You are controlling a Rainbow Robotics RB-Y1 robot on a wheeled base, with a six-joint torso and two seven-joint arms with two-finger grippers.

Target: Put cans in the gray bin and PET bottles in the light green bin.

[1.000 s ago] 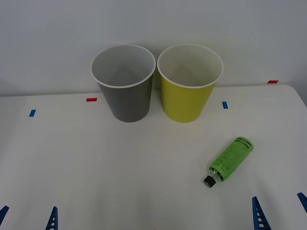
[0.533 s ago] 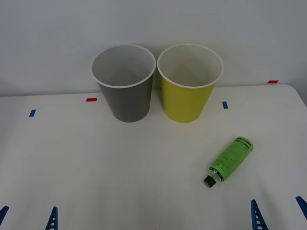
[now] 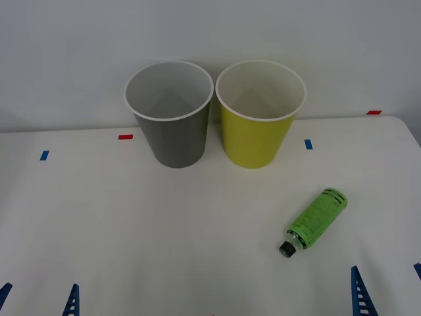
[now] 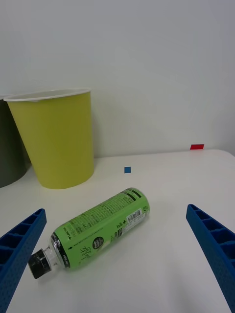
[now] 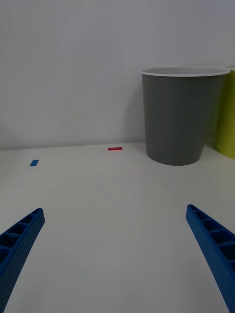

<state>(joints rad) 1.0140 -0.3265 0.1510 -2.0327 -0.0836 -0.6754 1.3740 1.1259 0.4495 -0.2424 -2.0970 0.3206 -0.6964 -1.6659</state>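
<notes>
A white counter (image 3: 131, 224) holds two tall round bins and one small bottle. The gray bin (image 3: 172, 125) stands upright at about 11 o'clock from the counter's middle, with the light green bin (image 3: 258, 125) just beside it at about 1 o'clock; both have white rims and pale insides. The single PET bottle (image 3: 314, 220) lies on its side at about 4 o'clock, apart from the bins, with its black cap (image 3: 285, 249) pointing toward the robot and to its left. Small tape marks dot the counter: two blue and two red.

The right tool (image 3: 388, 289) sits low at the near edge, at about 5 o'clock, its two blue ribbed fingers spread wide apart and holding nothing. In the right wrist view the bottle (image 4: 98, 230) lies on the counter ahead of and between those fingers, untouched. The left tool (image 3: 38, 297) sits at about 7 o'clock, fingers likewise spread wide and empty, facing the gray bin (image 5: 180, 117).
</notes>
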